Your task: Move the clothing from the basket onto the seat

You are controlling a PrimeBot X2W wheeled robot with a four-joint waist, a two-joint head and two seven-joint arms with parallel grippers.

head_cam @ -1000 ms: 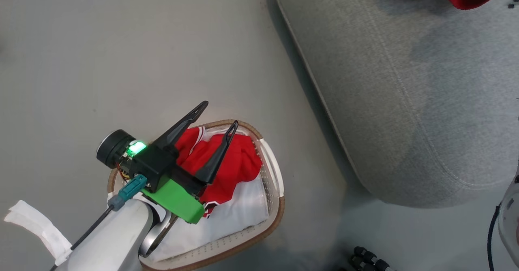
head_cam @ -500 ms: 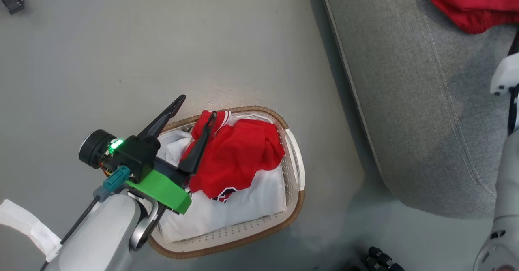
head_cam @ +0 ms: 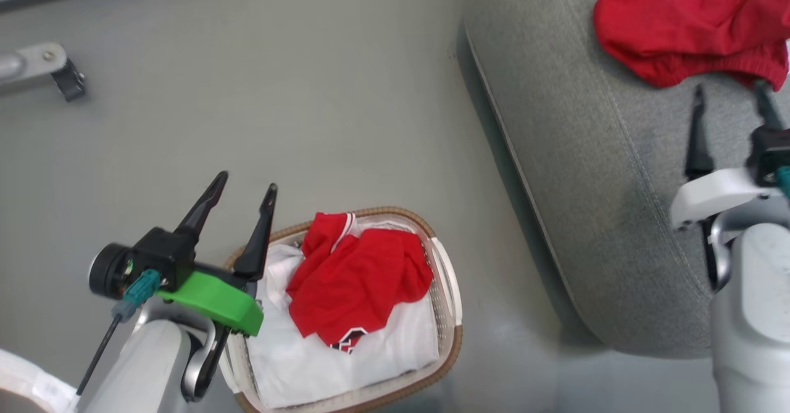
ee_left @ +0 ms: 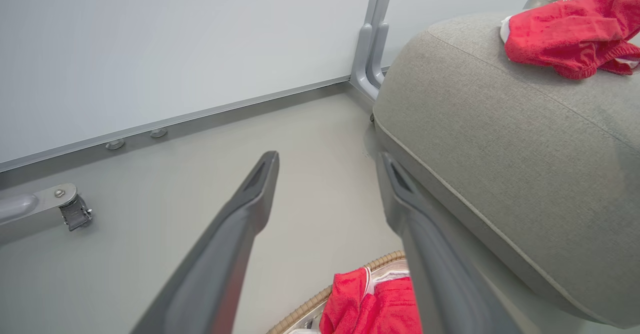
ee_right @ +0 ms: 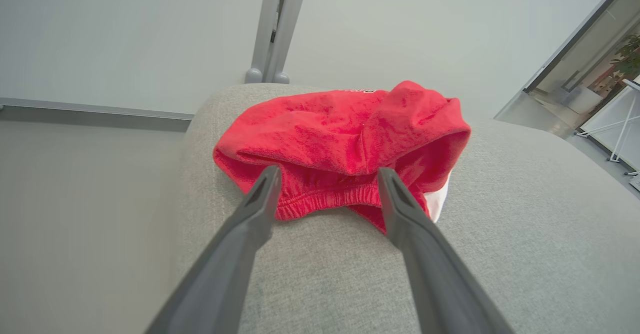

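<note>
Half done, I'd say: one red piece (head_cam: 685, 24) lies on the seat (head_cam: 592, 184) just past the right gripper (head_cam: 728, 89), open and empty, while a red top (head_cam: 358, 277) sits in the basket (head_cam: 384, 210) beside the left gripper (head_cam: 246, 181), likewise open and empty.

The oval cream perforated plastic basket (head_cam: 445, 277) is placed at the lower centre, left of the large grey fabric seat (head_cam: 605, 215). The red striped fabric clothing (head_cam: 358, 277) is laid in it upon a plain white sheet (head_cam: 345, 363). Another red fabric garment (head_cam: 691, 24) is set on the seat, upper right.
</note>
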